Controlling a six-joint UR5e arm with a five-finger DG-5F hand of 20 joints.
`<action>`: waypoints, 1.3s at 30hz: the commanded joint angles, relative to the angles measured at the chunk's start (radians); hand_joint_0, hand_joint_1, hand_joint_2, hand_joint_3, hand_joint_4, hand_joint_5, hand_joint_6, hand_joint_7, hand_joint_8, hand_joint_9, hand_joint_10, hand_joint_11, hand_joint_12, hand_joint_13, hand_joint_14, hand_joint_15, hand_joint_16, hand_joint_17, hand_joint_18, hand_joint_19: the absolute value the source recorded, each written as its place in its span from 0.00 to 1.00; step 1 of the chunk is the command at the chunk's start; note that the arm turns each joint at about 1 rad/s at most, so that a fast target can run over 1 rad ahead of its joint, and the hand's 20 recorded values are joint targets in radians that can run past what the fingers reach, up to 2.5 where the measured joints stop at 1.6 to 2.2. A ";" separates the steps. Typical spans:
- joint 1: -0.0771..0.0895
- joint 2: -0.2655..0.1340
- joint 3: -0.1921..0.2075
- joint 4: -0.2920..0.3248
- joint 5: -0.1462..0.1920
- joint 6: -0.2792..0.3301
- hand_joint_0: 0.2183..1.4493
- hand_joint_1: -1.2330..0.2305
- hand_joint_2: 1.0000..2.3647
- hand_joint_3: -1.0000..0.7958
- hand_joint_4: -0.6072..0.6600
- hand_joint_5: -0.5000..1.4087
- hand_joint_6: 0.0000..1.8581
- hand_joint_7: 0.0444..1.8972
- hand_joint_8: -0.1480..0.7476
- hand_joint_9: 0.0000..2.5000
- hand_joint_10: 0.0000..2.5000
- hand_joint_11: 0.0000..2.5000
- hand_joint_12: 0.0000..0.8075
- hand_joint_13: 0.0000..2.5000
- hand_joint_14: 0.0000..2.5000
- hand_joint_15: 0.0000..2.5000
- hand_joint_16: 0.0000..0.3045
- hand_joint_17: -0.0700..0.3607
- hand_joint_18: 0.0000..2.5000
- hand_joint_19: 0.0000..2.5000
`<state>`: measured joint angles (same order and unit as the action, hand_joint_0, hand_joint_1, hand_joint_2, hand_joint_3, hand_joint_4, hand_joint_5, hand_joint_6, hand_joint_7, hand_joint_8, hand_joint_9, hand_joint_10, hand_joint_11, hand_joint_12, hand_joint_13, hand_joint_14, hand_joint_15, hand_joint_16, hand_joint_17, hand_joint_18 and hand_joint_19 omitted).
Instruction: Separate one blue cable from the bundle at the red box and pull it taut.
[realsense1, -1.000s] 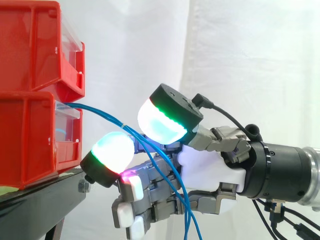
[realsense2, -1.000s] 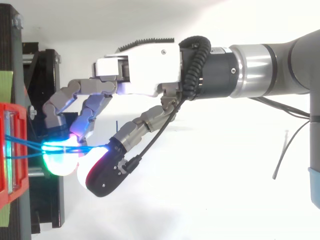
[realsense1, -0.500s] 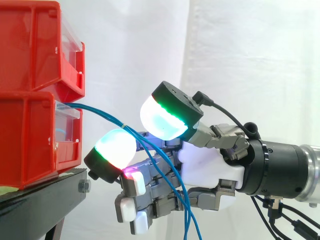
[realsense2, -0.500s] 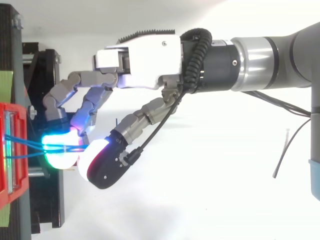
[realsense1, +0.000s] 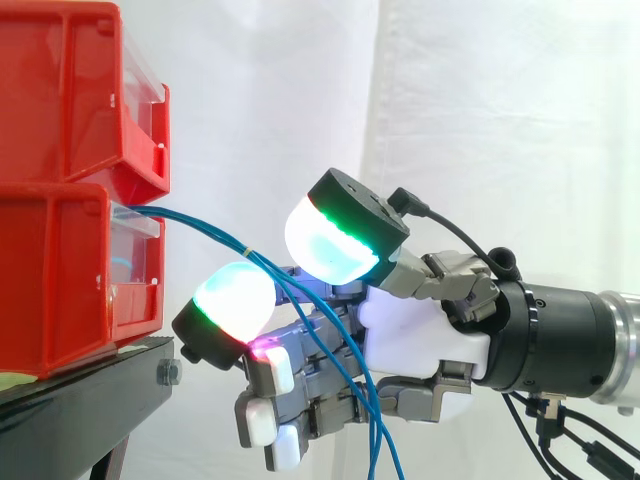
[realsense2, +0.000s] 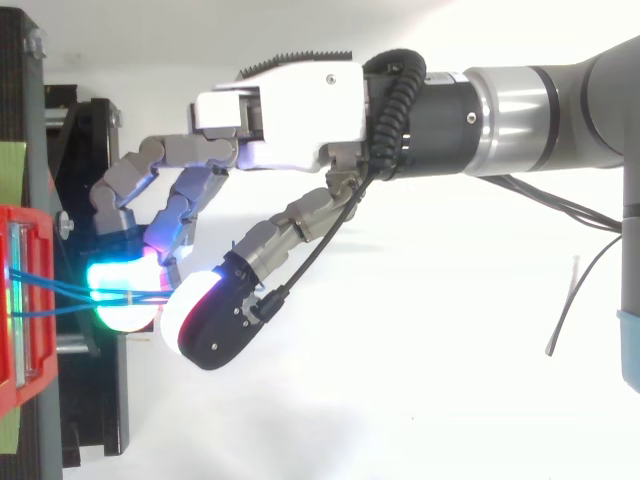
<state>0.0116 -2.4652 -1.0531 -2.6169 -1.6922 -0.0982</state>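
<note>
Step in hand: by my reading, the separating. The blue cables (realsense1: 190, 222) run together through the hand (realsense1: 420, 335), no single strand is isolated, and nothing is pulled taut.
Next move: it calls for working one strand apart from its neighbours, closing the thumb on that strand alone, then drawing the hand back from the box until the slack curve straightens.
Hand, opening: half open and gripping nothing. The thumb and the finger opposite it are bent toward each other, and the other fingers are loosely curled ahead of the palm.
Pads: the thumb pad (realsense1: 325, 250) stands above and behind the finger pad (realsense1: 232, 300). The side view shows a gap between them.
Contact: the cables seem to lie along the upper edge of the finger pad. The thumb pad sits clear above them in the side view, though from above the two pads look close together.
Cables, place: they leave the box ahead of the fingertips, slope down through the gap between the pads, then drop past the curled fingers and below the palm.
Bundle: what looks like a small tie (realsense1: 247, 251) holds the strands just ahead of the gap. Behind it, toward the palm, they fan apart.
Red box (realsense1: 50, 270): just beyond the fingertips, with a second red bin (realsense1: 60, 90) stacked on it, both on the black stand (realsense1: 70, 410).
Risk: closing here would likely catch several strands at once.
</note>
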 joint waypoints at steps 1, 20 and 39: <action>0.002 0.000 0.001 0.001 0.000 0.000 0.32 0.34 0.00 0.29 0.59 0.16 0.41 0.50 0.49 0.37 0.01 0.36 0.46 0.35 0.01 0.26 0.17 0.43 0.29 0.32; -0.002 0.000 0.002 0.005 -0.011 0.000 0.31 0.37 0.01 0.36 0.58 0.15 0.46 0.50 0.50 0.37 0.01 0.37 0.46 0.35 0.01 0.27 0.17 0.43 0.29 0.33; -0.004 0.000 0.004 0.003 -0.021 0.000 0.32 0.37 0.01 0.43 0.55 0.16 0.46 0.50 0.50 0.38 0.01 0.37 0.47 0.36 0.01 0.27 0.17 0.43 0.30 0.33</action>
<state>0.0083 -2.4651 -1.0496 -2.6118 -1.7099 -0.0982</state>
